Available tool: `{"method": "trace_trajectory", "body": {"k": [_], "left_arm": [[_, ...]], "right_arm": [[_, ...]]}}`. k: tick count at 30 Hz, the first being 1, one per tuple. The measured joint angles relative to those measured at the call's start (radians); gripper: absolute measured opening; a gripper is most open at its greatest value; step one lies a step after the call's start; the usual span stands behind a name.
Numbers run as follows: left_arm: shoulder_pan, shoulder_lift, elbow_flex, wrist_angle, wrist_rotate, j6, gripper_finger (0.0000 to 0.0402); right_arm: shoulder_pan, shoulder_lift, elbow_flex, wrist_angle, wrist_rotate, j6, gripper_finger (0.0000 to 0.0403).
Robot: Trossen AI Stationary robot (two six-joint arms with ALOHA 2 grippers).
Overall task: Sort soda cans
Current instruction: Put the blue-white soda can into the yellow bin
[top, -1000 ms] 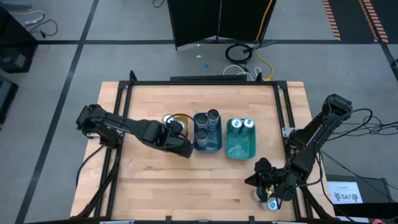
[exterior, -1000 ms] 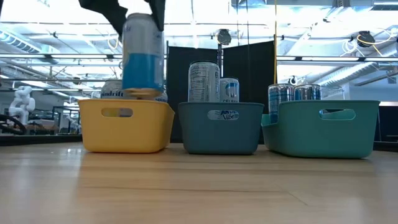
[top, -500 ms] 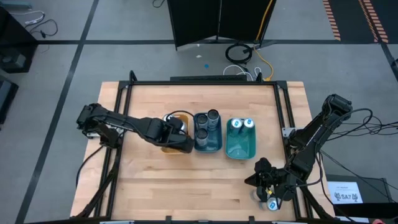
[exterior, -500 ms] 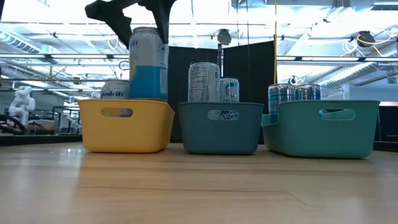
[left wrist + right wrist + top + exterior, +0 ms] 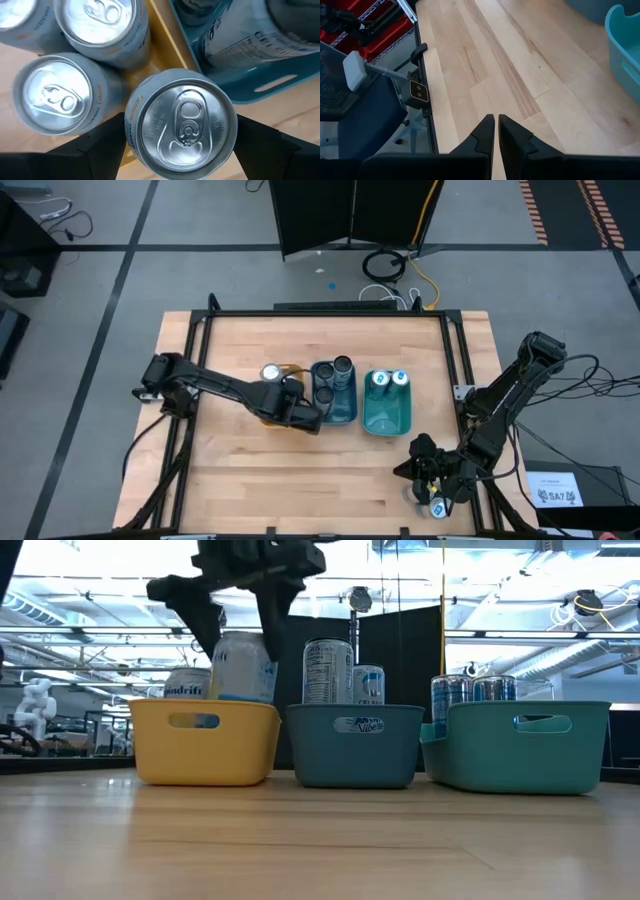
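Observation:
My left gripper (image 5: 243, 640) hangs over the yellow tray (image 5: 205, 745), shut on a silver soda can with blue markings (image 5: 243, 668) whose lower half is behind the tray wall. Three more silver cans (image 5: 52, 95) stand in that tray. The dark teal tray (image 5: 333, 408) holds three dark-topped cans (image 5: 342, 367), and the light teal tray (image 5: 387, 418) holds two blue-topped cans (image 5: 388, 380). My right gripper (image 5: 496, 120) waits shut near the table's near right corner (image 5: 432, 478), beside one more can (image 5: 438, 508). My left gripper pinches the can's upper wall, just below the rim (image 5: 131, 131), between its two fingers (image 5: 100, 145), coming from above and pointing down. The can is upright, its round top (image 5: 182, 125) facing the wrist camera. The tray wall hides whether its base rests on the tray floor.
The three trays stand side by side across the table's middle, walls nearly touching. Bare wood (image 5: 300, 480) lies in front of them and to the left. A black metal frame (image 5: 455, 360) borders the table. The room with its racks shows behind.
My left gripper has come down, shifting slightly toward the table's right, and has lowered the can from well above the yellow tray into it, beside the other cans. The can stayed upright. My right arm kept still.

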Motion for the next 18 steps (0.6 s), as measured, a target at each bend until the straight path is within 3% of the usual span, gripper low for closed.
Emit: {"method": "trace_trajectory", "body": {"k": [18], "left_arm": [[0.005, 0.028, 0.000, 0.024, 0.000, 0.037, 0.0327]], "right_arm": [[0.000, 0.000, 0.000, -0.005, 0.000, -0.012, 0.0015]]}}
